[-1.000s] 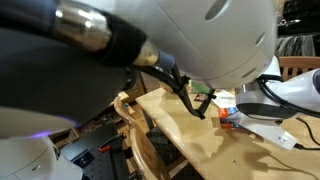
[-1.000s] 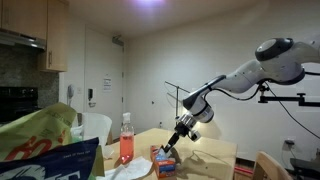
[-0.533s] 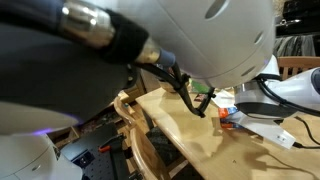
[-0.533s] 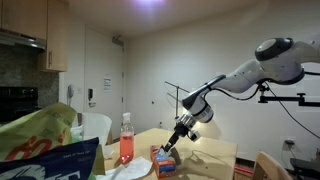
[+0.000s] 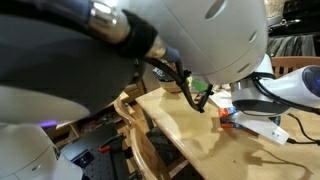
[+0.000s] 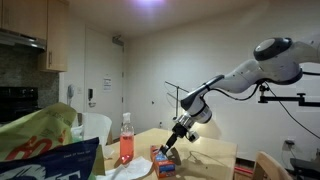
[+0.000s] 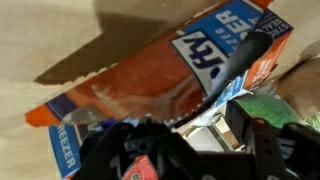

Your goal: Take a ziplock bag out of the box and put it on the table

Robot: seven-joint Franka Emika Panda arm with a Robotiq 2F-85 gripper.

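Home kitchen with dining corner. Wall cupboard (image 6: pixel 57 35) and range hood (image 6: pixel 20 40) at ten o'clock in an exterior view, black oven (image 6: pixel 18 103) at nine, white door (image 6: pixel 100 85) behind. Pale wooden dining table (image 6: pixel 212 150) at five, pink spray bottle (image 6: pixel 126 140) on it. Wooden chair (image 5: pixel 133 115) alongside.

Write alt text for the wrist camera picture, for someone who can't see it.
An orange-red box with blue ends and white lettering lies diagonally on a pale wooden table. The dark gripper fills the bottom edge, one finger crossing the box's right-hand blue end.
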